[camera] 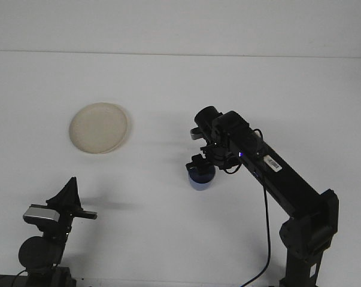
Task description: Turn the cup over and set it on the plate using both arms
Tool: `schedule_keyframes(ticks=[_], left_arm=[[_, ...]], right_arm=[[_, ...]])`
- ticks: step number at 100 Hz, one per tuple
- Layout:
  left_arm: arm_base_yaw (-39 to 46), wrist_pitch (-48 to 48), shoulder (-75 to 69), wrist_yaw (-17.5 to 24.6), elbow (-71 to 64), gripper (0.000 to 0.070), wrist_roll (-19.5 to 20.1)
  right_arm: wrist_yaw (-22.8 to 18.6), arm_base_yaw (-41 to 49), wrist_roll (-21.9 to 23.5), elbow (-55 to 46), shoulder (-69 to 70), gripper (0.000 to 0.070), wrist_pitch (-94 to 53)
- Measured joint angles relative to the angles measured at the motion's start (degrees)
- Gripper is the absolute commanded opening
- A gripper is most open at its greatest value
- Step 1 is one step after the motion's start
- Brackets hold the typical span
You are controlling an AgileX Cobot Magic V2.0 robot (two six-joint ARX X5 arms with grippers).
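A blue cup (200,179) stands on the white table right of centre. My right gripper (202,162) reaches down onto its top from the right and is opening at the cup's rim; the cup's upper part is hidden by the fingers. The cream plate (99,127) lies flat at the left, well apart from the cup. My left gripper (67,199) hangs low at the bottom left, near the front edge, with nothing near it.
The right arm (276,176) slants from the bottom right corner up to the cup, with a cable (268,239) hanging below it. White table (168,89) stretches between the plate and the cup and behind both.
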Motion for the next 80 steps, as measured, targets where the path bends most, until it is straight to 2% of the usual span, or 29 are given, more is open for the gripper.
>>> schedule_keyframes(ticks=[30,64,80], left_arm=[[0.0,0.0,0.0,0.0,0.0,0.0012,0.0],[0.0,0.0,0.0,0.0,0.0,0.0012,0.0],[0.0,0.0,0.0,0.0,0.0,0.0012,0.0]], right_arm=[[-0.4,-3.2,-3.3,5.3,-5.8,0.0389,0.0],[0.1,-16.0,-10.2,5.3,-18.7,0.0389,0.2],[0.1,-21.6,-12.7,2.1,-26.1,0.0389,0.4]])
